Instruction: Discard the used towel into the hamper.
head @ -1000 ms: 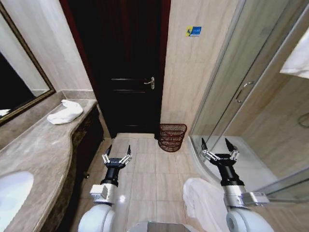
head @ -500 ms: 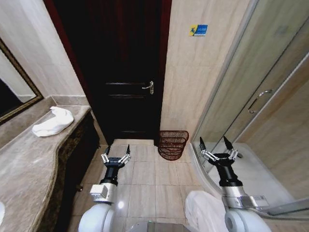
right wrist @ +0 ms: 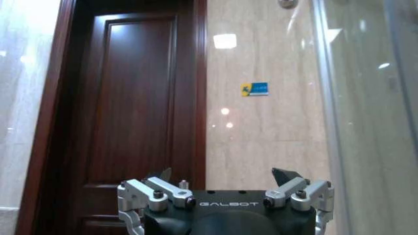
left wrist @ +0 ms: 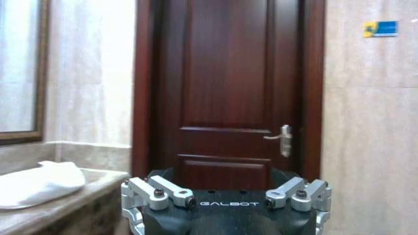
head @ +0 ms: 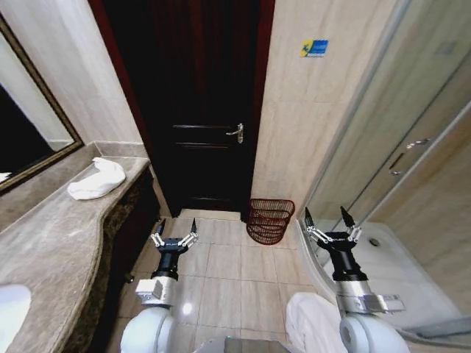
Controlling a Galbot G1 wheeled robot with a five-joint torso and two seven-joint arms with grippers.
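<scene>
The towel (head: 97, 179) lies crumpled at the far end of the table (head: 51, 243), on the robot's left, apparently untouched. The hamper (head: 269, 220) stands on the floor against the wall beside the door (head: 199, 110), well apart from the towel. Both arms are held forward and low, likely a carrying pose for driving: left end effector (head: 174, 237) and right end effector (head: 329, 223) are spread and empty.

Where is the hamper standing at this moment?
In the head view, the hamper stands on the tiled floor against the wall, right of the dark door and beside the glass shower enclosure, ahead of both hands.
</scene>
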